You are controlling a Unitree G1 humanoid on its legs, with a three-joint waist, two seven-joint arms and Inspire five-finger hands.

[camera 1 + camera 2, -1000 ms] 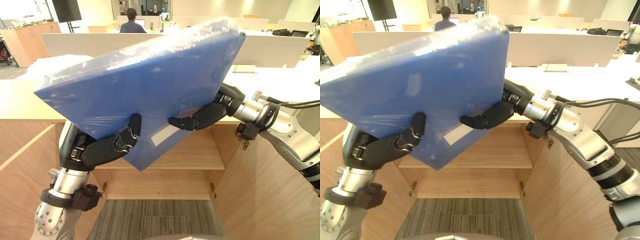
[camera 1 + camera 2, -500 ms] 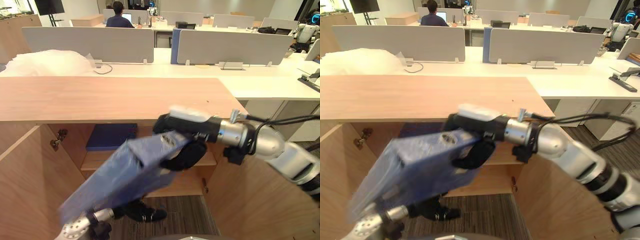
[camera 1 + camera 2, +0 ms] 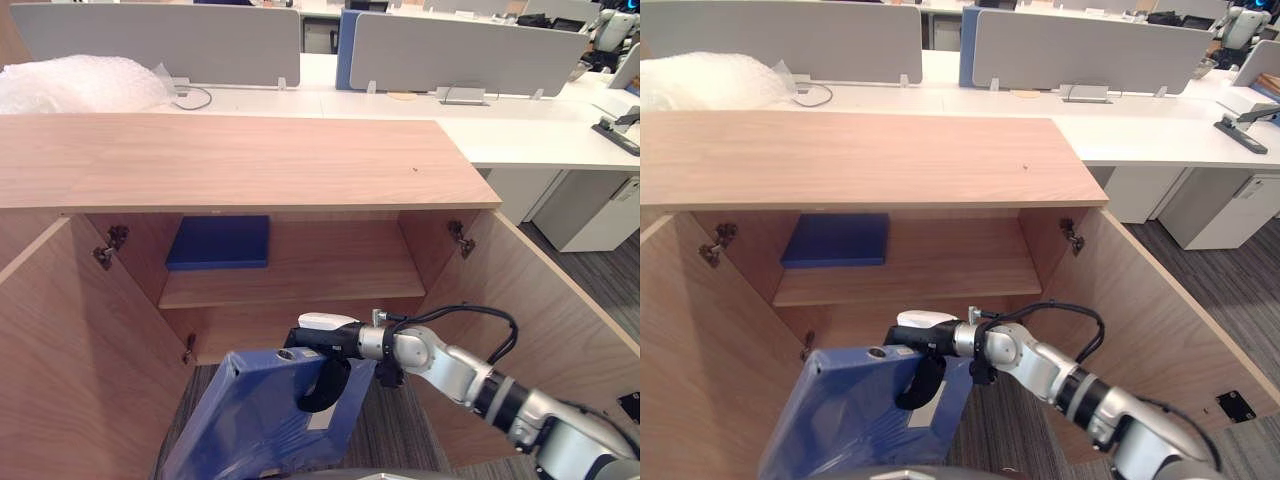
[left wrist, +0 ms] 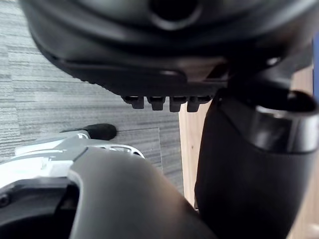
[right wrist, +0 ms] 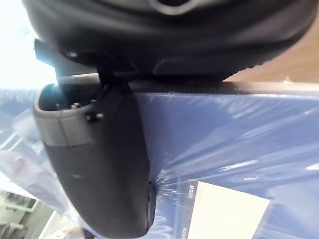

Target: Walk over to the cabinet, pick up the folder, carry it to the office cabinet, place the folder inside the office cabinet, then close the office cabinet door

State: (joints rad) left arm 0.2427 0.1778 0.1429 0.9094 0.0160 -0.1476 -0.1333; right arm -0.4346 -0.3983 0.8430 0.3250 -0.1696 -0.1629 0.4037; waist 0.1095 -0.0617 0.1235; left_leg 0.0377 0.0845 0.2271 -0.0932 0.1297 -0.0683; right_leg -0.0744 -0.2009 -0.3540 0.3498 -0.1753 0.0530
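Folder (image 3: 250,430) hangs tilted before the open office cabinet (image 3: 250,160), lower than its shelf, in the left eye view, my right hand (image 3: 325,365) curled over its top edge. Right wrist view: my thumb (image 5: 99,164) presses its wrapped face. Left wrist view: my left hand (image 4: 239,169), spread or closed I cannot tell.

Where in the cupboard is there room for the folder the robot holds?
The upper shelf is bare from the flat blue folder at its left across to the right wall. The left end is taken. The right hand grips the held folder below it.
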